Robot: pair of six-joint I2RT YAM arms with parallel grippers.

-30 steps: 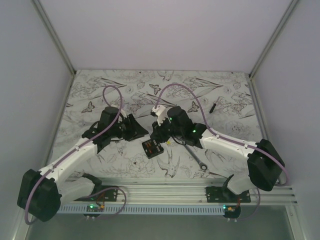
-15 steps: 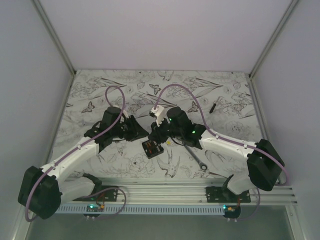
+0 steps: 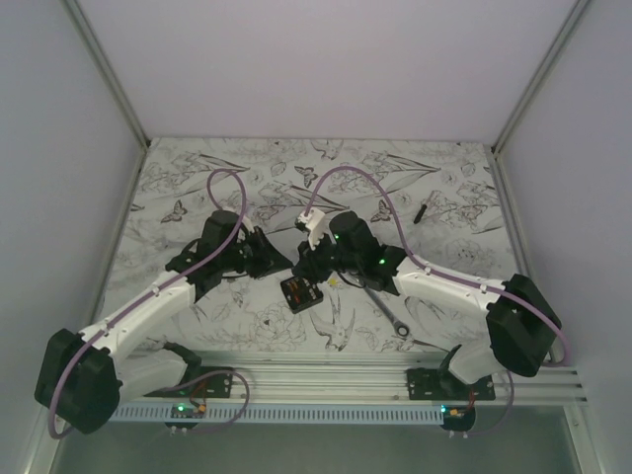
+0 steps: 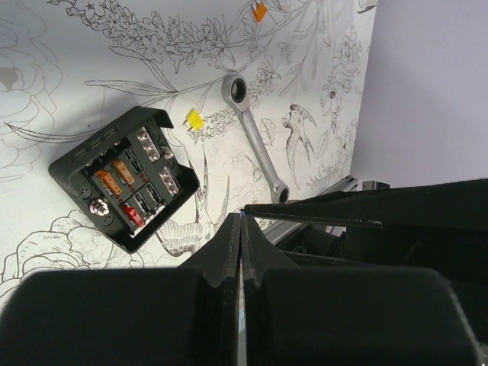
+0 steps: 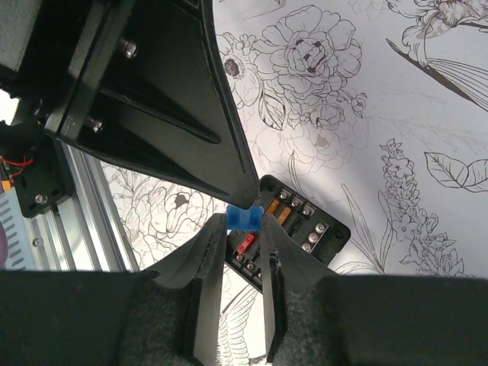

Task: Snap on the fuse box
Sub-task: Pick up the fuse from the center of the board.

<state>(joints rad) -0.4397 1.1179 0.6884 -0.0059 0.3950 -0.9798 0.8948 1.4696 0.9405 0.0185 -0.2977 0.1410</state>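
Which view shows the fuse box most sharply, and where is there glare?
Left wrist: fuse box sharp, evenly lit, wrench slightly shiny. Right wrist: box partly hidden by dark, soft-focus right gripper. Top external: box small, even light, no glare.

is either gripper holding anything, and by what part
The right gripper pinches a small blue fuse by its sides at the fingertips; the left gripper is shut on the same fuse.
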